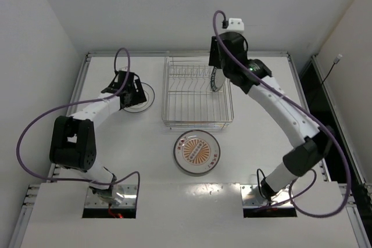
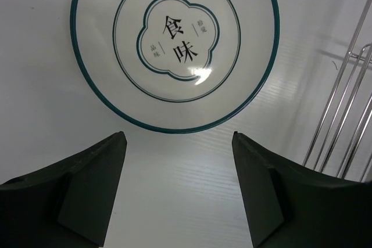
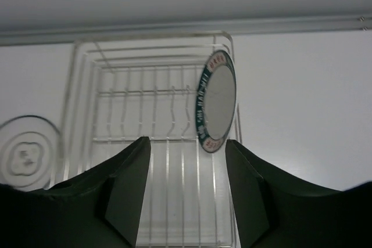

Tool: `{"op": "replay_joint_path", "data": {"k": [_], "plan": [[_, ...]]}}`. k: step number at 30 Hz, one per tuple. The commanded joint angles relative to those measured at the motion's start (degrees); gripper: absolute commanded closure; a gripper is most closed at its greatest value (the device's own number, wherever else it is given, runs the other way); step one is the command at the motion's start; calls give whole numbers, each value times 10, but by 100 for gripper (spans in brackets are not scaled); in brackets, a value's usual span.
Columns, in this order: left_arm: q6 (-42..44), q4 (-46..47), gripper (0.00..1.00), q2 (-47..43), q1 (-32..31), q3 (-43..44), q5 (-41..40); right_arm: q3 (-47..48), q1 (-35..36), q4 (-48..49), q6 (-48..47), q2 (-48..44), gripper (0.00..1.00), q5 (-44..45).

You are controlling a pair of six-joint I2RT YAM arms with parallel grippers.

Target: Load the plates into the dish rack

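As you look from above, the dish rack holds the blue-rimmed plate on edge at its right side, faces turned left and right. The orange plate lies flat before it. Left wrist: left gripper spread wide, flat ringed plate just ahead. Right wrist: right gripper parted, clear of the upright plate.

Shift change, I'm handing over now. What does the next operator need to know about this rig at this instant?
Left gripper: open, over the white plate with thin dark rings, flat on the table left of the silver wire dish rack.
Right gripper: open, empty, over the rack.
Done: blue-rimmed white plate stands on edge in the rack's right side.
To do: ringed plate, flat left of the rack, and orange sunburst plate, flat in front of the rack.
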Motion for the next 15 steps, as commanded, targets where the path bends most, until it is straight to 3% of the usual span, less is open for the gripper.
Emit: {"op": "replay_joint_path", "data": {"k": [1,6,11,15], "plan": [[5,3,29,14,-1,22,18,31,12,1,-13,-67,49,-76],[-34,-3,29,41,50,22,51,18,12,7,-13,-99,47,-107],[-66,41,35,86,159,-4,203,6,12,7,-13,-104,47,-113],[-72,48,37,132,176,-2,241,-14,12,20,-13,-110,47,-118]]}}
